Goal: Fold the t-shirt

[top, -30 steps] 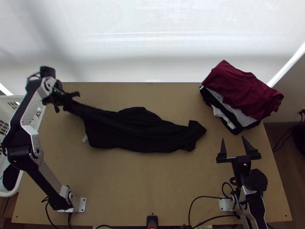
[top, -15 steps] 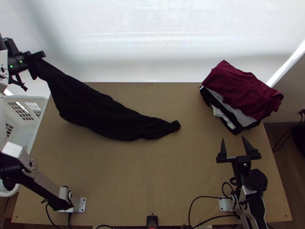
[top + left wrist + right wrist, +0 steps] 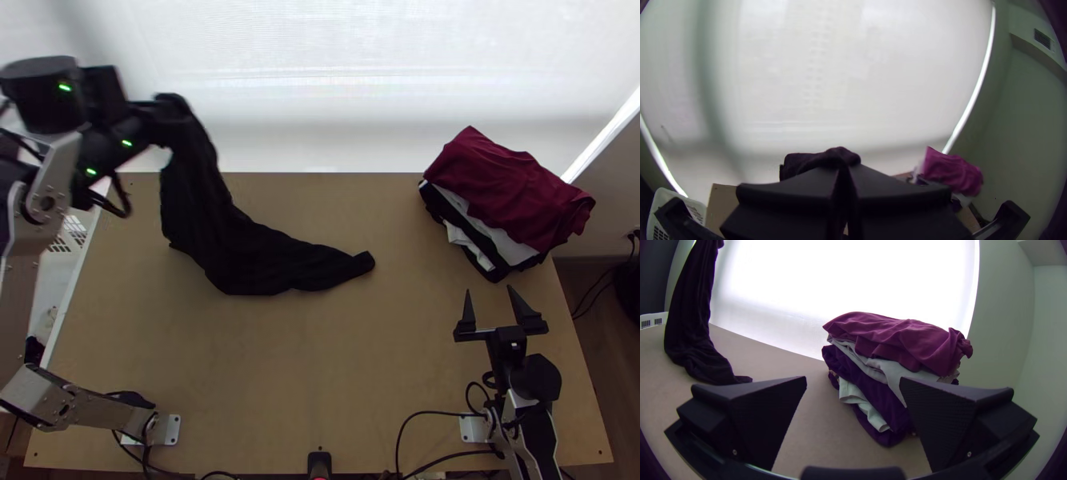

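Observation:
In the top view my left gripper (image 3: 164,116) is raised over the table's far left, shut on one end of the black t-shirt (image 3: 260,256). The shirt hangs bunched from it, and its lower part trails across the table toward the middle. In the left wrist view my left gripper (image 3: 844,178) has its fingers together, with dark cloth (image 3: 818,161) bulging beyond their tips. My right gripper (image 3: 500,308) stands open at the lower right, with nothing between its fingers. In the right wrist view the open right gripper (image 3: 853,382) shows, and the shirt (image 3: 693,329) hangs far off.
A stack of folded clothes, a dark red one (image 3: 512,188) on top, lies at the table's far right corner, beyond my right gripper. A white basket (image 3: 60,264) stands at the left edge. Cables (image 3: 420,412) run along the table's near edge.
My left gripper has lifted one end of the shirt from the far left, first outward past the table edge, then back rightward. The shirt's other end has slid left. The right arm has stayed still.

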